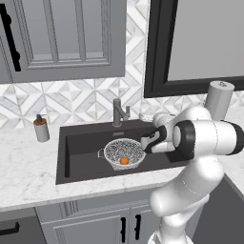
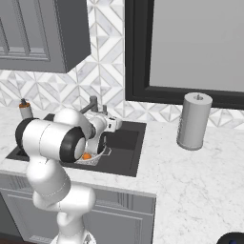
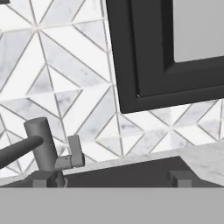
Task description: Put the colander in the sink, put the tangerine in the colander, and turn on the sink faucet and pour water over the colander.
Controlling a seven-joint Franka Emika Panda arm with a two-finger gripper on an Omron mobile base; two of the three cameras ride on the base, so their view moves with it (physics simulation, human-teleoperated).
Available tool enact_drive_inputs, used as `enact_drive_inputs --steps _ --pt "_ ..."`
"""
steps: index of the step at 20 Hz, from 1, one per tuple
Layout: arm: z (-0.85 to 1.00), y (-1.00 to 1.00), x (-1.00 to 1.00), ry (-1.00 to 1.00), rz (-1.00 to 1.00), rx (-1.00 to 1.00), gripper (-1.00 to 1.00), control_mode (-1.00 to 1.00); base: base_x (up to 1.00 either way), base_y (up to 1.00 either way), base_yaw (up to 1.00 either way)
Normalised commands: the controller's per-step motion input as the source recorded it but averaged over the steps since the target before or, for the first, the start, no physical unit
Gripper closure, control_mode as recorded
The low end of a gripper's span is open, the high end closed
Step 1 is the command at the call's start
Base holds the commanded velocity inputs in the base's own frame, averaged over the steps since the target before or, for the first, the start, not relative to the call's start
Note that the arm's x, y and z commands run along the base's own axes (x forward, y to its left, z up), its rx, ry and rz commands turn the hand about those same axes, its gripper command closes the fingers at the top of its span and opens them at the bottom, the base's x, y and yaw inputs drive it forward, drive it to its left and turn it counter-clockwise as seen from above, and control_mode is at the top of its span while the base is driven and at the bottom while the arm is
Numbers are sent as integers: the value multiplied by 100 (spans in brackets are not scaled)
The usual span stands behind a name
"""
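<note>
Hovering over the right part of the sink [image 1: 86, 143], at the centre of the left base view, the gripper [image 1: 148, 141] is pointing toward the back wall; whether it is released or clenched cannot be told, since the wrist is hiding the fingers.

Just left of it, the colander [image 1: 124, 153] is sitting inside the sink, and the tangerine [image 1: 124, 161] is lying in the colander near its front rim. In the right base view the arm's big elbow is covering most of the colander, leaving part of the tangerine [image 2: 86, 156] showing at centre left.

Behind the basin, the sink faucet [image 1: 119, 113] is standing upright on the back edge, its lever sticking out to the right. In the hand view the sink faucet [image 3: 43, 151] is sitting at lower left.

Farther left on the countertop [image 1: 28, 167], a soap dispenser [image 1: 41, 128] is standing apart from the sink. At the right, a grey paper towel roll [image 2: 194, 121] is standing upright on the white marble.

Beyond these, patterned wall tiles [image 1: 71, 97] are running along the wall, with a grey cabinet [image 1: 66, 38] hanging at upper left and a black-framed window [image 2: 190, 47] at upper right.
</note>
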Motion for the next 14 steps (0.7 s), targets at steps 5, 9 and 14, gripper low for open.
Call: enact_drive_inputs --steps 5,9,14 --pt "0 0 19 0 11 2 -100 -100 0 0 0" --pt "0 0 36 0 15 2 -100 -100 0 0 0" --pt "0 0 28 0 12 2 -100 -100 0 0 0"
